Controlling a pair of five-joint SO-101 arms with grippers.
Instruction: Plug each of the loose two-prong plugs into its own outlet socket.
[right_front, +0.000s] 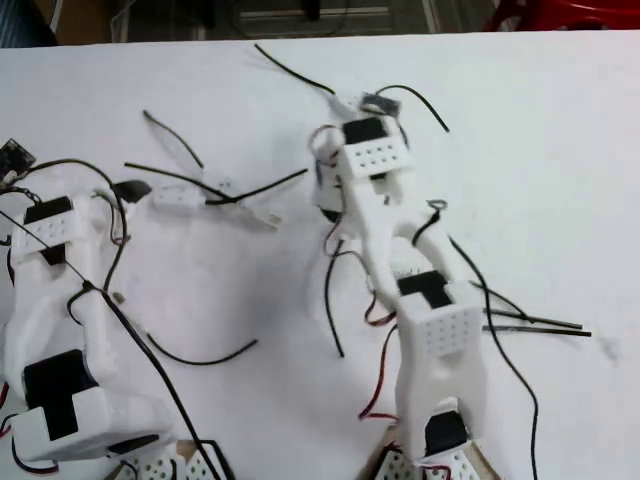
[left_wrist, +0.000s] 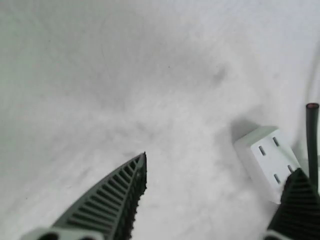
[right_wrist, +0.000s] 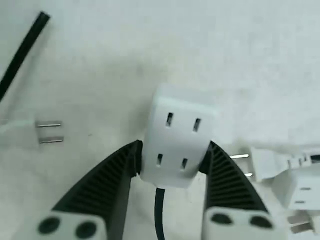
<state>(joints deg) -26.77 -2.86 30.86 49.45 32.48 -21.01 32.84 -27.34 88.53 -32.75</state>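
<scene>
White table (right_front: 550, 120); right end effector (right_wrist: 175, 146) clamped on outlet socket (right_wrist: 180, 125); left end effector (left_wrist: 221, 164) spread wide

White outlet block (right_wrist: 180, 125), black cord (right_wrist: 160, 212); right hand (right_wrist: 173, 147) dark grey, ribbed; table (right_wrist: 250, 50) white; plug prongs (right_wrist: 50, 132) silver.

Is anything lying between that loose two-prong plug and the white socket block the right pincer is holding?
Nothing visible. The white two-prong plug points its prongs at the white plastic socket block clamped in the right pincer, only bare table between.
</scene>
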